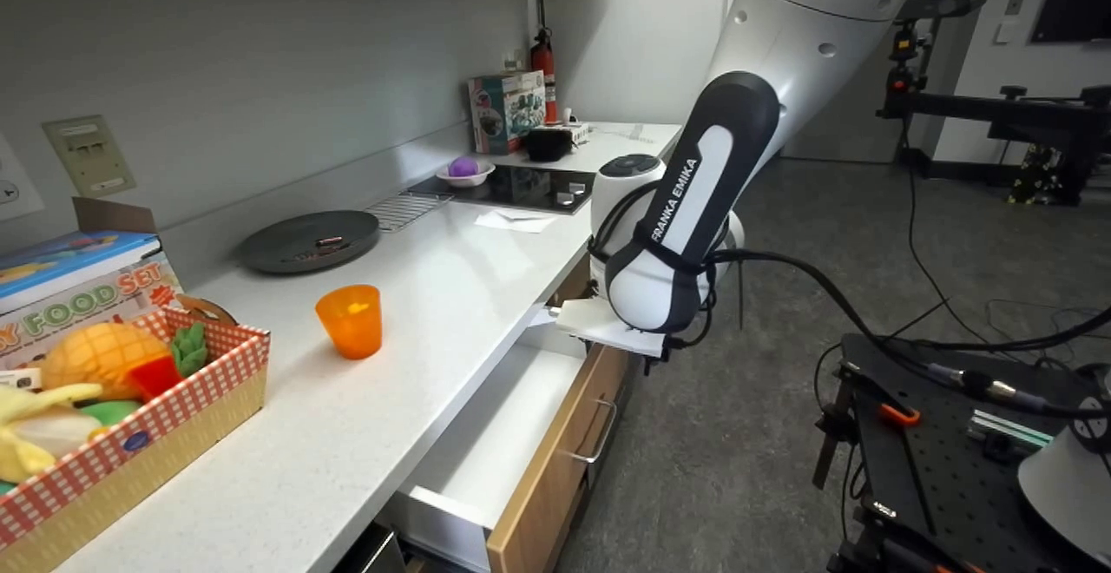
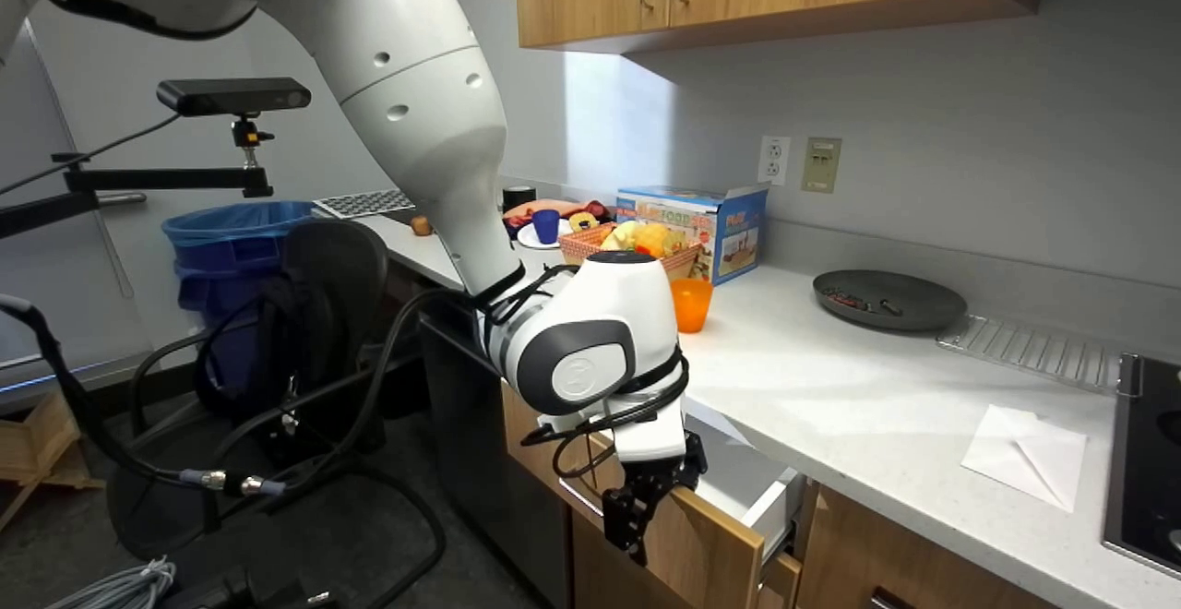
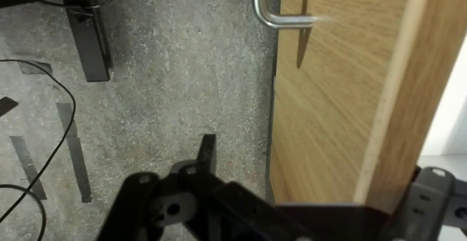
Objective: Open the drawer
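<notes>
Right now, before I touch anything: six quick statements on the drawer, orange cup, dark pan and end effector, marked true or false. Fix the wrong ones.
The drawer, with its silver handle, stands open. True.
The orange cup and the dark pan rest on the counter. True.
The orange cup touches the dark pan. False: they stand apart.
The end effector straddles the drawer's top front edge. True.
The end effector is shut on the silver handle. False: it is open and away from the handle.
The drawer's inside is dark brown. False: it is white.
</notes>
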{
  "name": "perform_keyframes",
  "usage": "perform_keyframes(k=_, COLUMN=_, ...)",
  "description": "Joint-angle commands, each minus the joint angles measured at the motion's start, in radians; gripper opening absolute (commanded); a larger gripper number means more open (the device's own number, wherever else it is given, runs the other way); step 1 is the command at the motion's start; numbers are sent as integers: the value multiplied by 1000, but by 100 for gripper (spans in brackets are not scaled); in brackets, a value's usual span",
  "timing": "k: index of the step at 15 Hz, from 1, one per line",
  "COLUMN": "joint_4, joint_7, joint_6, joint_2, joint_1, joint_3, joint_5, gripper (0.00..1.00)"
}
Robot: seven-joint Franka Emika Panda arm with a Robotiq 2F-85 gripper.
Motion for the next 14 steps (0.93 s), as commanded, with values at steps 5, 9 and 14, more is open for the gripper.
perform_keyframes(k=5, joint_4=-87, joint_7=166, joint_6=-239, joint_2=-72, joint_1=46, joint_3=-125, joint_5=-331, gripper=100)
perform_keyframes(k=9, joint_4=-134, joint_7=216, joint_6=-297, joint_2=-138, joint_1=-1, joint_3=-126, joint_5=-468, gripper=100)
perform_keyframes(k=14, joint_4=-215, joint_7=219, joint_6=-236, joint_2=-267, joint_1=-62, joint_3=-97, joint_5=-519, gripper=100)
